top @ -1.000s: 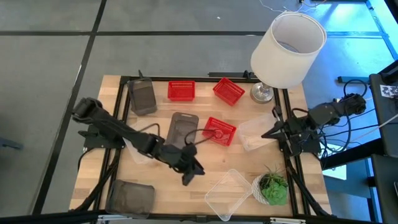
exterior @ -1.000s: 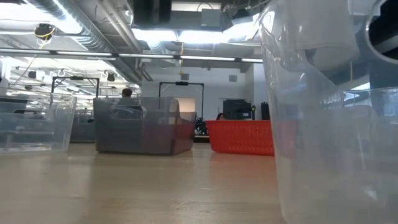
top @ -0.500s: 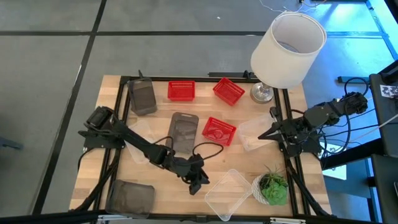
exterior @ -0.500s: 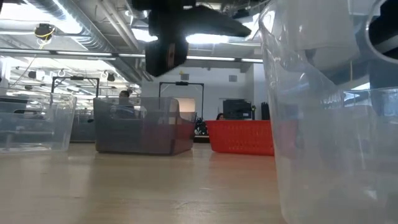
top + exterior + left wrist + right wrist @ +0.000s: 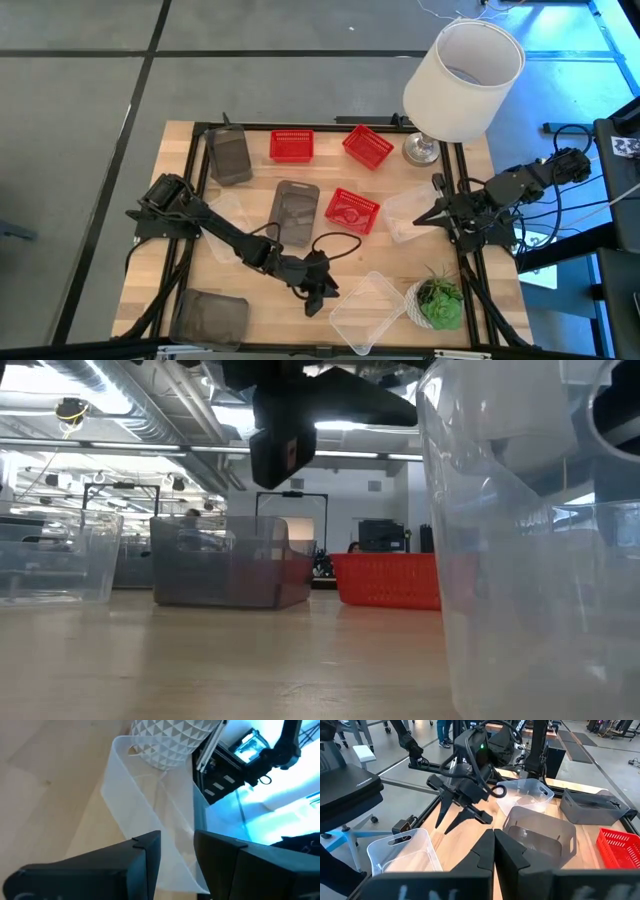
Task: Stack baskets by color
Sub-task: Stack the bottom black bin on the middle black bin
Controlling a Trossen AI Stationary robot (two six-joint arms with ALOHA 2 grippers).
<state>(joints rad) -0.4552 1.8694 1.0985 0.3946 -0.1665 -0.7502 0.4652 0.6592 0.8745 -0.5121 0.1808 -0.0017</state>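
Three red baskets point(image 5: 292, 146), point(image 5: 367, 147), point(image 5: 352, 210) sit on the table's far half. Grey baskets stand at the far left point(image 5: 230, 155), the middle point(image 5: 296, 212) and the near left point(image 5: 210, 318). Clear baskets rest at the near right point(image 5: 365, 310), the right point(image 5: 408, 215) and under my left arm point(image 5: 225, 225). My left gripper point(image 5: 322, 300) hangs open just above the near-right clear basket's left end point(image 5: 150, 810), tilted down. My right gripper point(image 5: 494, 850) is shut and empty, raised at the table's right edge point(image 5: 428, 214).
A lamp with a big white shade point(image 5: 463, 80) stands at the far right corner. A green plant in a white faceted pot point(image 5: 438, 303) stands right beside the near-right clear basket. Black frame rails point(image 5: 200, 170) run along the table's sides.
My left gripper has come down and moved toward the table's near right, closing on the near-right clear basket; in the low view it has dropped into the picture from above. Its fingers stay open.
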